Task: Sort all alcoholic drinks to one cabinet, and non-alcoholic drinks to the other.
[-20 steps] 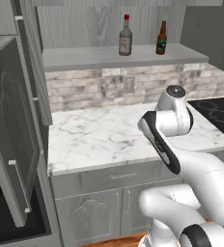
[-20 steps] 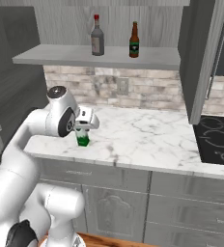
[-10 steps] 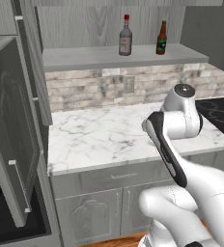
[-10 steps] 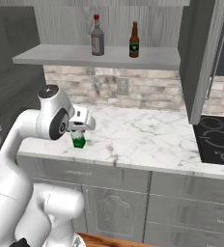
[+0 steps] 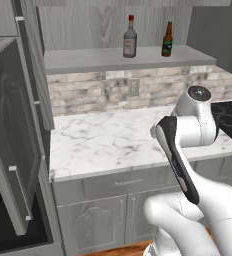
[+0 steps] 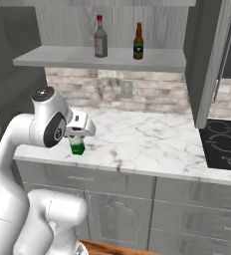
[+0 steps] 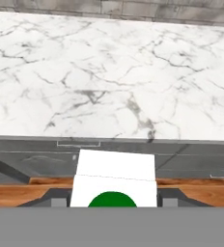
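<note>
Marble counter [image 6: 152,142] as landmark. Your gripper [image 6: 78,133] hangs over the floor, in front of the counter's front edge, jaws closed on the green and white carton [image 6: 78,146], which it carries clear of the stone; in the hand view the carton [image 7: 115,181] sits between the finger tips, its white top toward the camera.

Above the counter, the wide cabinet shelf [image 6: 62,57] already bears the clear-grey bottle [image 6: 100,37] and, just beside it, the brown bottle [image 6: 138,42], both upright. The carton therefore belongs, by judgement, in the other cabinet, in the tall unit left of the counter, whose door [image 5: 13,160] stands swung open.

Hazards from here:
- The grip takes the carton near its top; a fast swing could let it tilt or slip out.
- That open door juts toward the counter's left end; a low, wide path could strike it with your elbow or the carton.
- Setting the carton on the wide shelf would mix the two kinds.
</note>
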You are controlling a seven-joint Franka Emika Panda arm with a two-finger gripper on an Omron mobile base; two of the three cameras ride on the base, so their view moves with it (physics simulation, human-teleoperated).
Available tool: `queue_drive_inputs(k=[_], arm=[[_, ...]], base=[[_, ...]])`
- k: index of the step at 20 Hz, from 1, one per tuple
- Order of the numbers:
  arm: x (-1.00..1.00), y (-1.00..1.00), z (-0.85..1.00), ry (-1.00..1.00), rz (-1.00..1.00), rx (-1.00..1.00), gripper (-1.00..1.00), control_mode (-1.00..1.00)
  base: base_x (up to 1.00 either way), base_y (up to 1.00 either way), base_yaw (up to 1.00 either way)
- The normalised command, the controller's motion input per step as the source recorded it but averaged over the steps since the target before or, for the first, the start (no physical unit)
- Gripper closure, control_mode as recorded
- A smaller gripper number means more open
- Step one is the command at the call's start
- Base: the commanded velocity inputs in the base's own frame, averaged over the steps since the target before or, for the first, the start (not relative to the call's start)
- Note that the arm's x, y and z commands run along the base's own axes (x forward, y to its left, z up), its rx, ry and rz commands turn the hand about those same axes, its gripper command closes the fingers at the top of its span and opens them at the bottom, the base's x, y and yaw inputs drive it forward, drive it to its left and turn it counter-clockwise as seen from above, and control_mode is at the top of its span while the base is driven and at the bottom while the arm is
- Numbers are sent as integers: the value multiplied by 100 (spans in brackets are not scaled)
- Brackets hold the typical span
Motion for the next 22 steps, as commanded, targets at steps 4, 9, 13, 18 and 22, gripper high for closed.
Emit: queue_drive_inputs(k=[4, 9, 13, 18, 22], arm=[[-26, 0, 9, 0, 0, 1, 100, -100], [-20, 0, 10, 0, 0, 1, 100, -100], [-9, 0, 15, -1, 0, 1, 100, -100], [-3, 0, 15, -2, 0, 1, 100, -100], [-4, 0, 13, -3, 0, 1, 100, -100]], base=[[0, 0, 0], [0, 0, 0], [0, 0, 0], [0, 0, 0], [0, 0, 0]])
